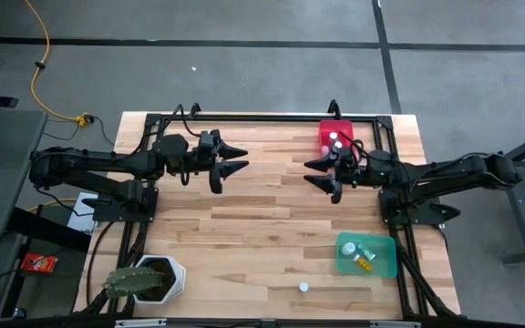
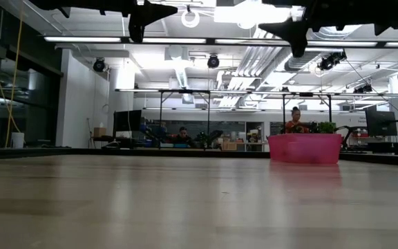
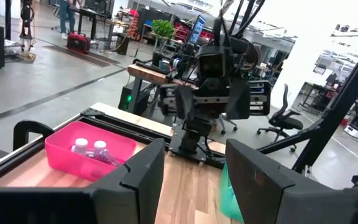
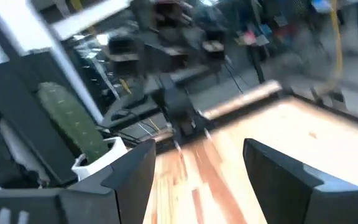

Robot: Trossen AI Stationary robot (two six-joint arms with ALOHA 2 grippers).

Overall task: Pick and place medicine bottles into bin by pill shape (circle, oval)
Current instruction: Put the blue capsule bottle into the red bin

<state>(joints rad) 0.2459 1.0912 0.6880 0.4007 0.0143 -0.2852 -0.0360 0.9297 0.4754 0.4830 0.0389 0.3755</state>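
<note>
wooden table (image 1: 244,228); pink bin (image 1: 333,133), green bin (image 1: 386,265), bottle (image 1: 303,286), pot (image 1: 173,275)

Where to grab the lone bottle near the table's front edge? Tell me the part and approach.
Grip the bottle across its round white cap, coming straight down from above. It appears to stand upright, cap up, with bare table all around, so any claw angle should fit.

The desk (image 1: 262,228) is pale striped wood. A pink bin (image 1: 334,134) and a green bin (image 1: 381,262) hold white-capped medicine bottles (image 1: 334,138). A green cactus (image 1: 130,282) fills the white pot (image 1: 173,273).
</note>
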